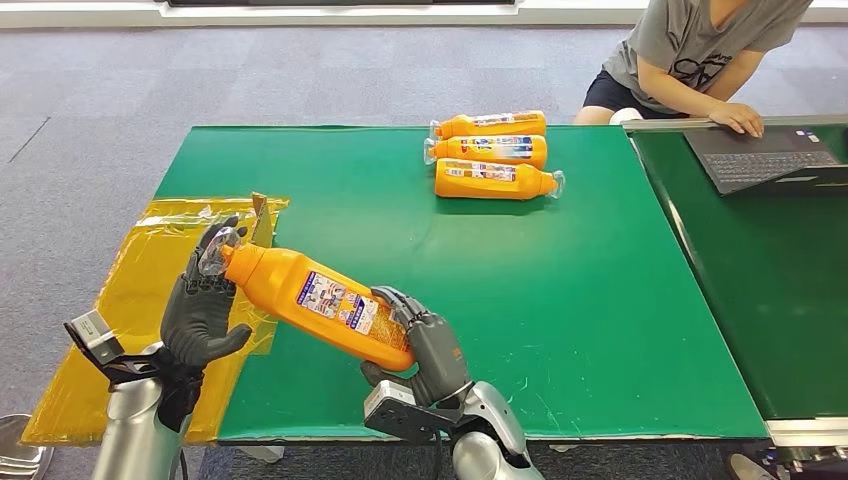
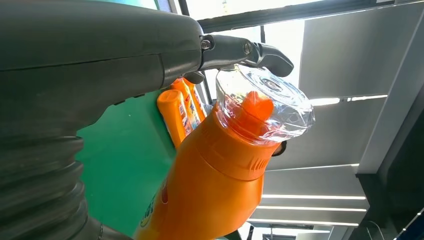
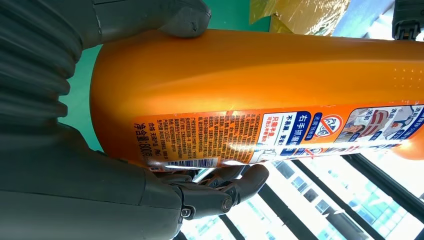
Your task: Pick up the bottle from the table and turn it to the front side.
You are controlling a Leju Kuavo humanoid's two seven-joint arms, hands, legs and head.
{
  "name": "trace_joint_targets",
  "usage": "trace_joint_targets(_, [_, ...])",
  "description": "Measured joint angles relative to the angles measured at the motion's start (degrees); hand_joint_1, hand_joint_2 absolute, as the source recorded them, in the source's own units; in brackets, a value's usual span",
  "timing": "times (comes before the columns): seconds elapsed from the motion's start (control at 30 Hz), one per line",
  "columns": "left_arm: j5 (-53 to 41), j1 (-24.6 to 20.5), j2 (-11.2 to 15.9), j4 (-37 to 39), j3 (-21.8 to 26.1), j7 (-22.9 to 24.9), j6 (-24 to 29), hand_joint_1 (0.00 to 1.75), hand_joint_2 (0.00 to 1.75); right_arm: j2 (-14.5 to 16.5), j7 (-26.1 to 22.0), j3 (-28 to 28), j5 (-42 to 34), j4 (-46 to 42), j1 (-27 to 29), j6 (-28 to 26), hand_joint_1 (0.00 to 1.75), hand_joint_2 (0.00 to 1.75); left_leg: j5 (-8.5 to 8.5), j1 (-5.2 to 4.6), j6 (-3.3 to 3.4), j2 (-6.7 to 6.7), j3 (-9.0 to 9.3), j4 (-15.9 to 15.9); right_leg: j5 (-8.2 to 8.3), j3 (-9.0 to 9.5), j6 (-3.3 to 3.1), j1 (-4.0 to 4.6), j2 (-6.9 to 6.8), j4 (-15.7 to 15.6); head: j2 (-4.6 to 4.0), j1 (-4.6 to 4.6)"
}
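An orange bottle (image 1: pixel 320 300) with a printed label and a clear cap (image 1: pixel 215 252) is held slantwise above the near left part of the green table (image 1: pixel 560 290). My right hand (image 1: pixel 430 350) grips its base, thumb on one side and fingers (image 3: pixel 225 190) on the other of the bottle (image 3: pixel 250 75). My left hand (image 1: pixel 200 310) stands upright at the neck end. Its fingers reach up behind the clear cap (image 2: pixel 265 105) and touch it, while the thumb sticks out below the bottle (image 2: pixel 220 175), apart from it. The label faces up.
Three more orange bottles (image 1: pixel 490 152) lie side by side at the table's far edge. A yellow plastic sheet (image 1: pixel 140 300) covers the table's left end. A person (image 1: pixel 690 50) sits at the far right with a hand by a laptop (image 1: pixel 760 160) on the neighbouring table.
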Motion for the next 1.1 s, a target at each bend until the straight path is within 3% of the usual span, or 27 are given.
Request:
trace_joint_targets(0.3, [1.75,-0.58,-0.16,0.50,0.01,1.79,0.05,0.00,1.75,0.00,-0.02,0.00,0.14,0.01,-0.03,-0.03,1.75,1.75,0.00,0.00,0.00,-0.02,-0.01,0.00,0.00,-0.04,0.00,0.00,-0.02,0.00,0.00,-0.01])
trace_joint_targets(0.37, [9.77,-3.08,-0.66,4.10,0.03,9.89,0.62,0.00,1.75,0.10,-0.17,0.00,0.35,0.23,-0.44,-0.32,1.75,1.75,0.05,-0.01,0.05,-0.14,-0.05,0.00,0.00,-0.01,0.00,-0.01,-0.19,-0.01,0.00,-0.01])
trace_joint_targets(0.47, [28.85,-7.41,-1.45,13.00,-0.11,29.72,1.72,0.00,1.75,0.45,-0.22,-0.01,0.25,1.38,-2.09,-1.23,1.75,1.75,0.12,-0.01,0.07,-0.20,-0.07,0.00,0.07,0.02,-0.02,-0.01,-0.27,-0.01,0.00,-0.01])
trace_joint_targets(0.53, [34.09,-9.20,-1.72,17.44,-0.37,35.00,1.89,0.00,1.75,0.48,-0.19,-0.04,0.07,2.17,-2.79,-1.61,1.75,1.75,0.15,-0.01,0.04,-0.06,-0.08,0.00,0.17,-0.05,-0.05,-0.01,-0.13,-0.01,0.00,0.00])
trace_joint_targets(0.77, [37.70,-12.30,-1.86,25.21,-0.87,33.31,2.30,0.00,1.75,0.50,0.02,-0.07,0.01,2.97,-3.78,-1.92,1.75,1.75,0.15,-0.01,0.04,0.04,-0.11,0.01,0.22,-0.15,-0.05,-0.01,-0.02,-0.01,0.00,0.00])
trace_joint_targets(1.1, [39.41,-13.45,-1.86,28.15,-0.89,34.32,2.89,0.00,1.75,0.50,0.50,-0.07,0.15,3.10,-4.56,-1.81,1.75,1.75,0.15,-0.01,0.04,0.05,-0.15,0.01,0.22,-0.18,-0.06,-0.01,-0.02,-0.01,0.00,0.00])
